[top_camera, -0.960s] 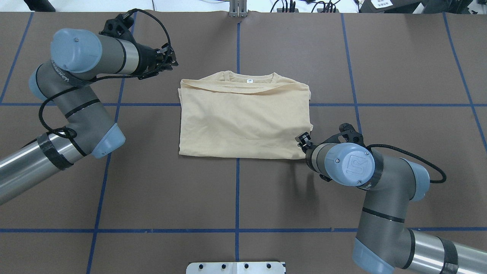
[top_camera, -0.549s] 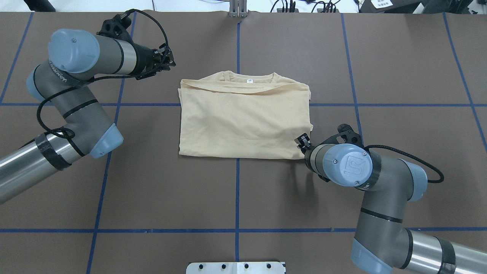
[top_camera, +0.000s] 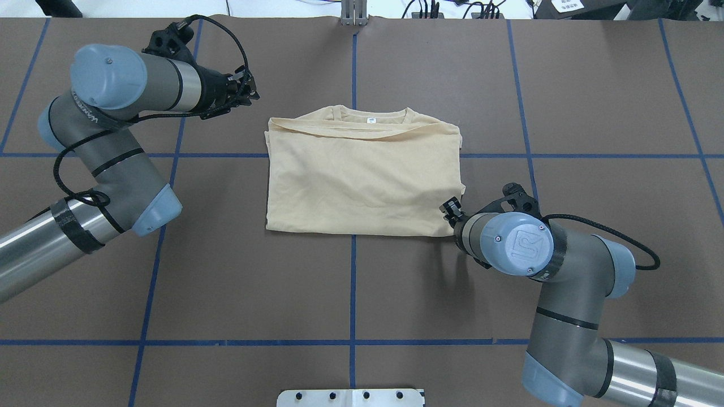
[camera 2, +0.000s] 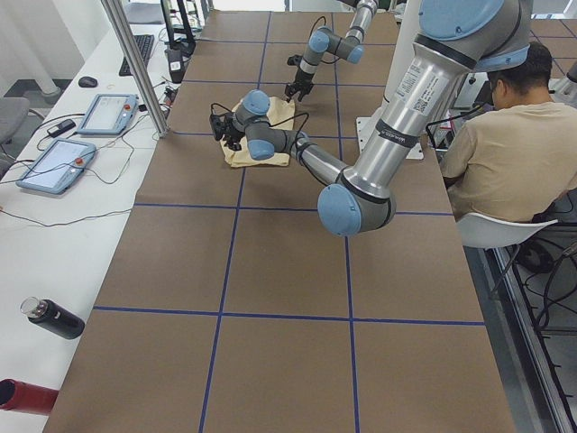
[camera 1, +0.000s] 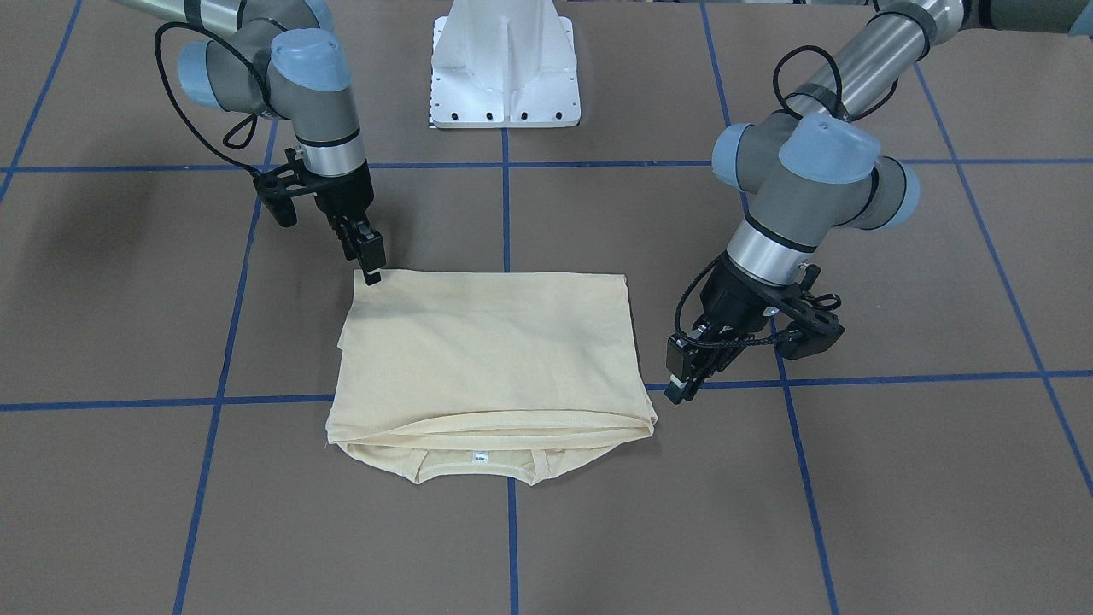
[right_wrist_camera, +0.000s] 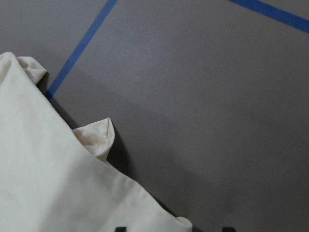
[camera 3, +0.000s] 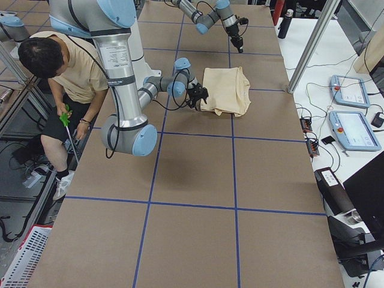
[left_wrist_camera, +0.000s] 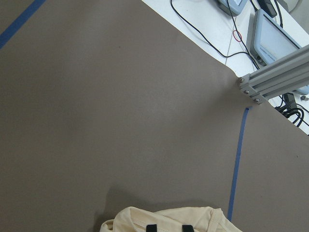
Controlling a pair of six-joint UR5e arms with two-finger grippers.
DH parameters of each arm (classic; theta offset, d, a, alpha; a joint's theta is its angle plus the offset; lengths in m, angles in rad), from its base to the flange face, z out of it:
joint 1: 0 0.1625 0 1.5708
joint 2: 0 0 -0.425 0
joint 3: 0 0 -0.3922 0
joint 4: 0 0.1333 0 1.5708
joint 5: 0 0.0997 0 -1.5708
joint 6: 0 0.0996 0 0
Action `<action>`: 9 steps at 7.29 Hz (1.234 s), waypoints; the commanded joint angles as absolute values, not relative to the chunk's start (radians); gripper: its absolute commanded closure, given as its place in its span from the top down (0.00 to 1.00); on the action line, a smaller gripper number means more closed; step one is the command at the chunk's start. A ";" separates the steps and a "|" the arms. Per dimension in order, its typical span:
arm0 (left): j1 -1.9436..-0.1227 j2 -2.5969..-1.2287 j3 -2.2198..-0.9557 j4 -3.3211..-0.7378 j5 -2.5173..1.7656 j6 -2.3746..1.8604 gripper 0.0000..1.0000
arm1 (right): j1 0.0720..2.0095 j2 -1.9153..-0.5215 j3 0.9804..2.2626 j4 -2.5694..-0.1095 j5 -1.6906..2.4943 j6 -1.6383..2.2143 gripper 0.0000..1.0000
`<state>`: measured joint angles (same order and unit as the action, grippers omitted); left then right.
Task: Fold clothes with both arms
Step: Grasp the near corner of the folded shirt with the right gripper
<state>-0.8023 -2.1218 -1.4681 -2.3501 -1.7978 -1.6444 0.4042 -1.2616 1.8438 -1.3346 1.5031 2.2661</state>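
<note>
From here I can read only 1 mark for certain: a "UR" logo on the blue joint cap (top_camera: 519, 244) of the right arm (top_camera: 571, 316). The left arm (top_camera: 113, 167) carries a line of pale lettering along its grey elbow housing, but I can't make out the word. The same goes for the dark print on its silver tube (camera 2: 410, 86) in the left side view. The white neck tag (top_camera: 371, 119) on the shirt (top_camera: 362, 181) bears specks too small to read.
</note>
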 commanded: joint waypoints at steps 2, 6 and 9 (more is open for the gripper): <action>-0.802 -2.121 -1.468 -2.350 -1.798 -1.644 0.29 | 0.407 -1.256 1.832 -1.335 1.502 2.266 0.55; -0.802 -2.121 -1.468 -2.350 -1.798 -1.644 0.29 | 0.431 -1.255 1.838 -1.336 1.512 2.267 0.00; -0.802 -2.120 -1.470 -2.350 -1.798 -1.644 0.29 | 0.436 -1.316 1.949 -1.342 1.538 2.267 0.00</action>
